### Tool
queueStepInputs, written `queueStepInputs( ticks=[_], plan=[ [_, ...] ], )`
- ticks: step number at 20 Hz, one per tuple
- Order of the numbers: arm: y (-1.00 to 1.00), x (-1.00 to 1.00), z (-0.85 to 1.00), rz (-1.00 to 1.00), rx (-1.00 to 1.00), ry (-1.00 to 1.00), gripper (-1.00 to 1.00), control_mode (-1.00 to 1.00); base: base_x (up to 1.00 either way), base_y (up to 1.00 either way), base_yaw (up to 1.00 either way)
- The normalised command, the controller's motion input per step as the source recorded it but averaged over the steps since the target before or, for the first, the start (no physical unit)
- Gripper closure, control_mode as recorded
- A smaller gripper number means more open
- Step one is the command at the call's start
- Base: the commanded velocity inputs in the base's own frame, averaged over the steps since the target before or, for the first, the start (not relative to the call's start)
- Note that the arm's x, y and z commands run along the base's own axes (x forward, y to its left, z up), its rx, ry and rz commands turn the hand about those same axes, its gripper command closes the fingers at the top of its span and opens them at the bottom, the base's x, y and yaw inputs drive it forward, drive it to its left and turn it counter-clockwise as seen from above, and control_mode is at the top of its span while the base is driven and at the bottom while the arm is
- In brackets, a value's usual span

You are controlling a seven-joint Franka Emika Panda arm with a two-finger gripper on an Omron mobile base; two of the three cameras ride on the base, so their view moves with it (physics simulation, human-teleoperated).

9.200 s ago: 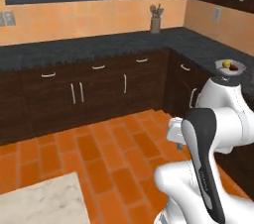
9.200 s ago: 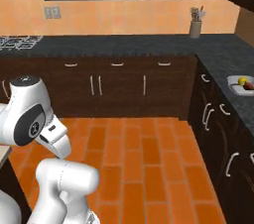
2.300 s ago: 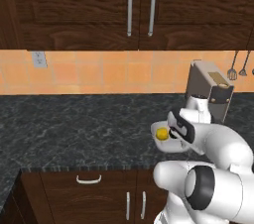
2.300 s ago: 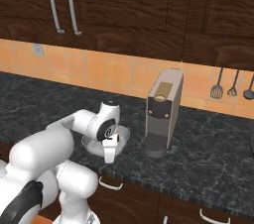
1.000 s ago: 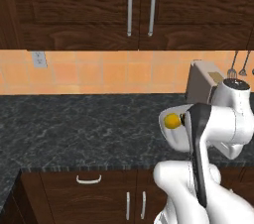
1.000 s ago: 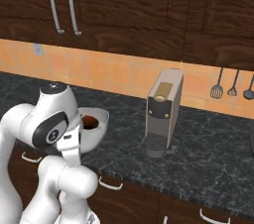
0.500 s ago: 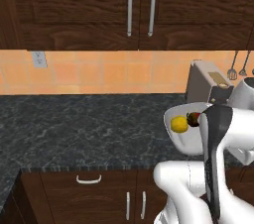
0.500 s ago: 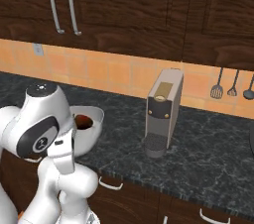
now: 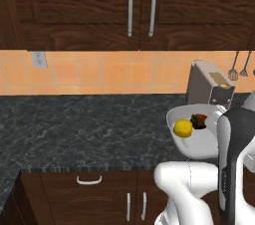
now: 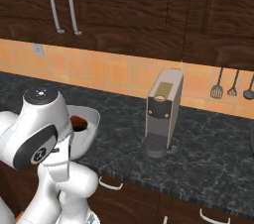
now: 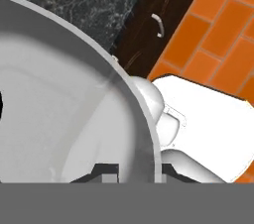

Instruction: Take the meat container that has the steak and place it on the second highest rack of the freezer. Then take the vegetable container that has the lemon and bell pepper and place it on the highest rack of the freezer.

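Observation:
The vegetable container (image 9: pixel 198 145), a rounded white-grey bowl, hangs above the counter's front edge, close against my arm. In it lie the yellow lemon (image 9: pixel 183 128) and the dark red bell pepper (image 9: pixel 199 120). From the right base view the bowl (image 10: pixel 89 131) peeks out behind my arm, with the pepper (image 10: pixel 78 122) partly showing. My gripper (image 11: pixel 135 171) is shut on the bowl's rim (image 11: pixel 124 99), one fingertip on each side of the wall. The meat container, the steak and the freezer are out of view.
A grey coffee machine (image 10: pixel 161 111) (image 9: pixel 209 87) stands on the dark stone counter (image 9: pixel 84 124) right of the bowl. Utensils (image 10: pixel 233 85) hang on the orange tiled wall. Dark cabinets sit above and below. The orange floor (image 11: pixel 223 34) lies under the hand.
The bowl with the lemon and pepper has drifted slightly toward my body and a little lower as the arm swung. My gripper has stayed shut on its rim.

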Motion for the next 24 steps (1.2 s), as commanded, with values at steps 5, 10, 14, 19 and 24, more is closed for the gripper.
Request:
queueStepInputs(
  ticks=[5,10,14,19,24],
  plan=[
    [0.44,-0.13,-0.10,0.00,0.01,0.06,1.00,-1.00,0.00,0.00,0.00],
    [0.10,-0.04,-0.29,0.00,0.19,0.01,1.00,-1.00,0.00,0.00,0.00],
    [0.02,0.00,0.00,0.00,0.00,0.00,1.00,-1.00,0.00,0.00,0.00],
    [0.00,0.00,0.00,0.00,0.00,0.00,1.00,1.00,-0.21,0.00,0.00],
    [0.00,0.00,0.00,0.00,0.00,0.00,1.00,1.00,-1.00,0.02,0.00]
  ],
)
